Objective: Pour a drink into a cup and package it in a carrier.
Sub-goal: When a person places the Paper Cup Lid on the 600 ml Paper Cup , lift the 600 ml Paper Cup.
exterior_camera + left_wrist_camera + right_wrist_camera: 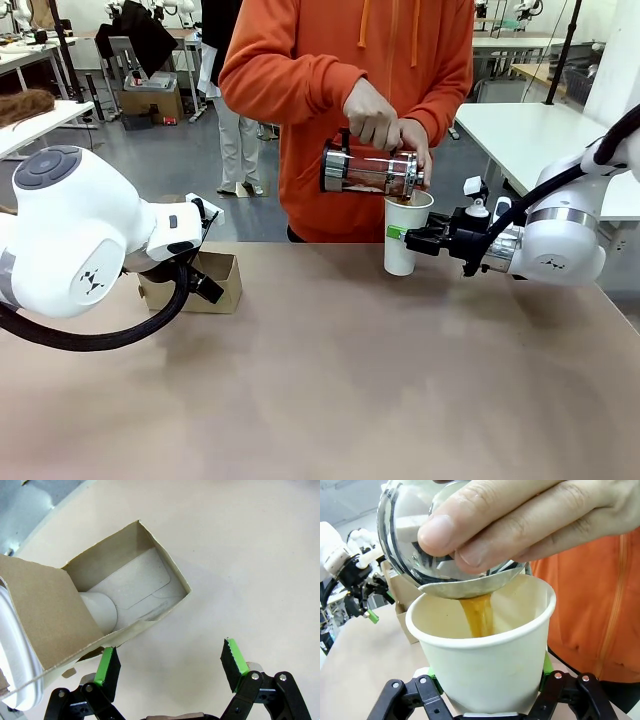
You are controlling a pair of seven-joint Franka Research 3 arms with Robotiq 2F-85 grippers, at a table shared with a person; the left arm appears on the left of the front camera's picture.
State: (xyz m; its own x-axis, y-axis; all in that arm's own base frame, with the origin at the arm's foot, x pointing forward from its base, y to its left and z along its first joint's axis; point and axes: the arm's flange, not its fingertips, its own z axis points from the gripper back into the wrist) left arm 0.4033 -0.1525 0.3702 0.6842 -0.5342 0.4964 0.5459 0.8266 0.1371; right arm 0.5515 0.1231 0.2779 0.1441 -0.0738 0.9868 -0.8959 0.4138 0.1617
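Front view: right end effector (405,238) tight around cup (400,260) under jug (368,170); left end effector (172,662) wide open.

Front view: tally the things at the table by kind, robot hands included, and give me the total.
paper cup: 1
glass jug: 1
cardboard carrier: 1
robot hands: 2, the left hand and the right hand
Total: 5
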